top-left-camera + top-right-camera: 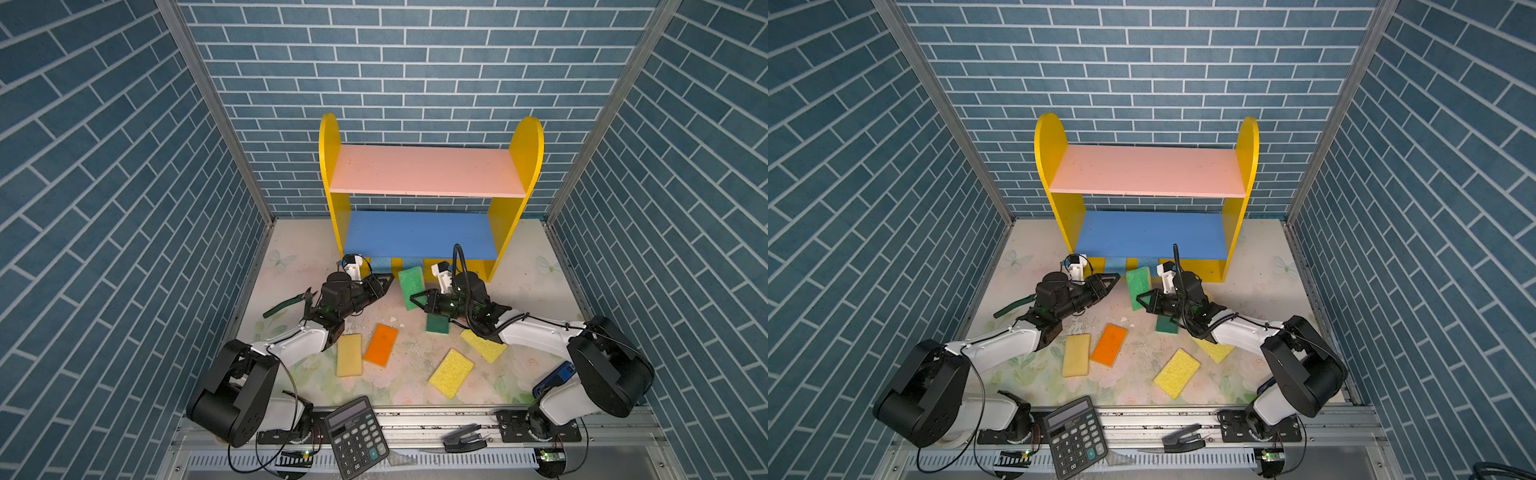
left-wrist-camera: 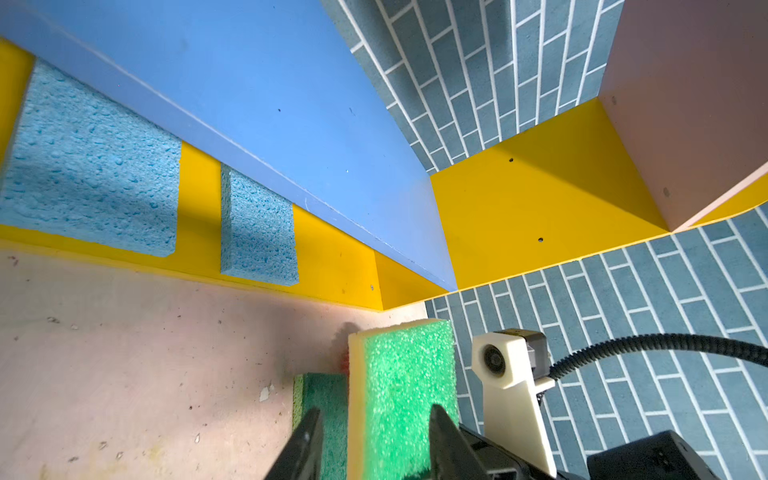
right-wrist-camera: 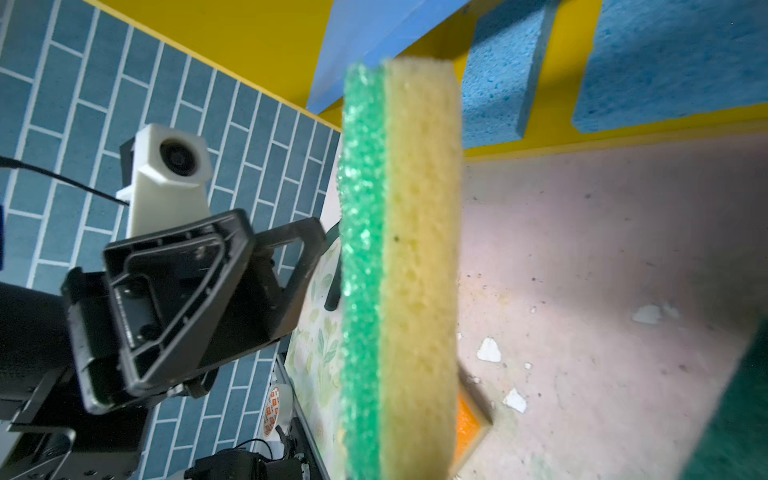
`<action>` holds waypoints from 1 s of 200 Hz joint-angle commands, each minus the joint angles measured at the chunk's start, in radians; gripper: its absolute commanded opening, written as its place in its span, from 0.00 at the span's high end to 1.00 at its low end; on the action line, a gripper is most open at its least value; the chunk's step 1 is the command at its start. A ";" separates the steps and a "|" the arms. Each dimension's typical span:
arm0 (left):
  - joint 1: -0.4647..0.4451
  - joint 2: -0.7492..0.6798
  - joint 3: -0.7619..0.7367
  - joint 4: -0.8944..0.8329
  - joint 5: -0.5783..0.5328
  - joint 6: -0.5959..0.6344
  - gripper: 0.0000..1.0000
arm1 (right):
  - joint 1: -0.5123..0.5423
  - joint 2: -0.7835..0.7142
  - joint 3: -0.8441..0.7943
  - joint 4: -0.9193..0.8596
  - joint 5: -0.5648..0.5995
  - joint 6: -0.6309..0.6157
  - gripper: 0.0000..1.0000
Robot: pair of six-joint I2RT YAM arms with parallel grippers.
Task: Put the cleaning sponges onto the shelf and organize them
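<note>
The right fingers pinch a green-and-yellow sponge held on edge just before the shelf, while the left fingers stand spread just beside it, two light blue sponges lie on the shelf's yellow base, and other sponges lie loose on the pale worktop in front of the shelf, within blue brick-patterned walls.

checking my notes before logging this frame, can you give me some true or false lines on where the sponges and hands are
1. Two blue sponges lie on the shelf's bottom level. True.
2. The pink board holds a sponge. False: nothing lies on it.
3. The right hand is shut on a green sponge. True.
4. The orange sponge lies on the blue board. False: it lies on the table.
5. The left hand is clamped shut on the green sponge. False: its jaws stand open.
</note>
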 commanded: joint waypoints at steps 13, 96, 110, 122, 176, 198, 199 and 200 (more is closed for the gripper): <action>0.007 -0.091 0.038 -0.146 -0.059 0.107 0.55 | -0.041 -0.073 -0.071 -0.031 0.030 0.024 1.00; 0.025 -0.261 0.012 -0.352 -0.149 0.188 0.53 | -0.136 -0.141 0.013 -0.514 0.353 -0.255 1.00; 0.026 -0.274 -0.002 -0.351 -0.156 0.181 0.53 | -0.145 -0.129 0.023 -0.510 0.388 -0.280 1.00; 0.027 -0.282 -0.008 -0.353 -0.159 0.177 0.53 | -0.155 -0.121 0.024 -0.480 0.396 -0.283 1.00; 0.027 -0.267 0.004 -0.364 -0.145 0.178 0.53 | -0.190 -0.004 0.050 -0.308 0.370 -0.276 1.00; 0.026 -0.264 0.004 -0.357 -0.142 0.177 0.53 | -0.193 0.057 0.077 -0.245 0.349 -0.268 1.00; 0.026 -0.264 0.003 -0.358 -0.143 0.177 0.53 | -0.193 0.059 0.079 -0.242 0.349 -0.267 1.00; 0.027 -0.265 0.004 -0.358 -0.143 0.177 0.53 | -0.193 0.062 0.080 -0.239 0.348 -0.267 1.00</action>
